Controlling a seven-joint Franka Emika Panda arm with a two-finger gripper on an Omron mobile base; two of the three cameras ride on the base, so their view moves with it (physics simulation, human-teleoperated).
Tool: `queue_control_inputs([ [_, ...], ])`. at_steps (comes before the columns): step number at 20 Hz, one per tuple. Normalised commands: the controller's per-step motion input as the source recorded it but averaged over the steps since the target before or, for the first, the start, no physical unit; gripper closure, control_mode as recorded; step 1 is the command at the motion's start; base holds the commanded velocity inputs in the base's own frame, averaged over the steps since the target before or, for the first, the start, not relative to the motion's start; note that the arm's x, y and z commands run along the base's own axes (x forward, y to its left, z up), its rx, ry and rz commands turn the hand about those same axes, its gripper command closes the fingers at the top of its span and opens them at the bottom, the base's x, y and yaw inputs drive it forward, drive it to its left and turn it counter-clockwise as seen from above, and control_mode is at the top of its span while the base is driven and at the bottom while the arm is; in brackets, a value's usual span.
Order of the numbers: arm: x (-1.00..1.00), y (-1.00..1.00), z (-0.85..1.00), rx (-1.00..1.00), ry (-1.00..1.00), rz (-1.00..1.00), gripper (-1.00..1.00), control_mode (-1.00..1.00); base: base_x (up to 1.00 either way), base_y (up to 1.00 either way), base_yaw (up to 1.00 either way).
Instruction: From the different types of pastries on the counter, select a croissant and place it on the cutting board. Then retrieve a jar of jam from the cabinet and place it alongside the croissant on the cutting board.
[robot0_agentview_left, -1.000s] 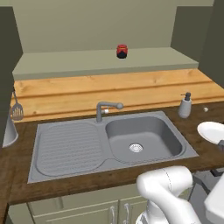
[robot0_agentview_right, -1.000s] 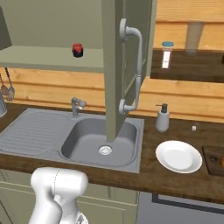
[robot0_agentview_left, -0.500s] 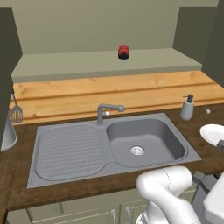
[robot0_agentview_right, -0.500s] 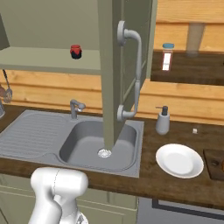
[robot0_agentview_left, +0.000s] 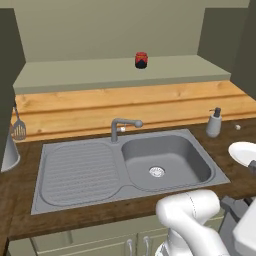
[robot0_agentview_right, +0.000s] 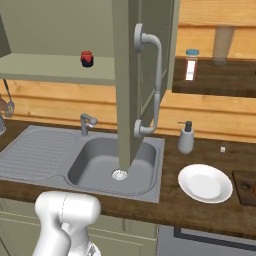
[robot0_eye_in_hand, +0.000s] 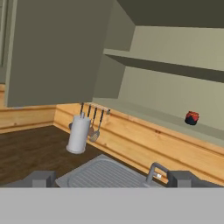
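The small dark jar of jam (robot0_agentview_left: 141, 60) with its red lid stands on the pale shelf of the open olive-grey cabinet (robot0_agentview_left: 100, 75), above the sink. It also appears on that shelf from the right side (robot0_agentview_right: 87, 58) and far off at the right of the hand view (robot0_eye_in_hand: 191, 117). A corner of the dark cutting board (robot0_agentview_right: 246, 192) shows at the right edge of the counter (robot0_agentview_right: 205, 152). The croissant and the other pastries are out of view, but for a sliver of one on the board. My gripper (robot0_eye_in_hand: 111, 179) is open, its fingertips (robot0_eye_in_hand: 43, 178) wide apart with nothing between them, well away from the jar.
The open cabinet door (robot0_agentview_right: 127, 75) with its curved handle hangs over the steel sink (robot0_agentview_left: 165, 160) and faucet (robot0_agentview_left: 120, 127). A soap dispenser (robot0_agentview_right: 186, 138) and white plate (robot0_agentview_right: 205, 182) stand right of the sink. A paper towel roll stands at the left.
The whole picture has shifted slightly in both base views, so the cameras moved a little. The jar and the other things stay in their places.
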Motion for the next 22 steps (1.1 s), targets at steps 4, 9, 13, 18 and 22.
queue_control_inputs([
  [4, 0.00, 0.00, 0.00, 0.00, 0.00, 0.00, -1.00, 1.00, 0.50, 0.20, 0.00],
  [9, 0.00, 0.00, 0.00, 0.00, 0.00, 0.00, -1.00, 1.00, 0.18, 0.07, 0.00],
  [13, 0.15, 0.00, 0.08, 0.00, 0.01, 0.00, -1.00, -1.00, 0.00, 0.00, 0.00],
  [18, 0.36, -0.01, 0.79, 0.00, 0.00, 0.00, -1.00, -1.00, 0.00, 0.00, 0.00],
  [22, 0.53, 0.00, 0.64, 0.02, 0.00, 0.00, -1.00, -1.00, 0.00, 0.00, 0.00],
])
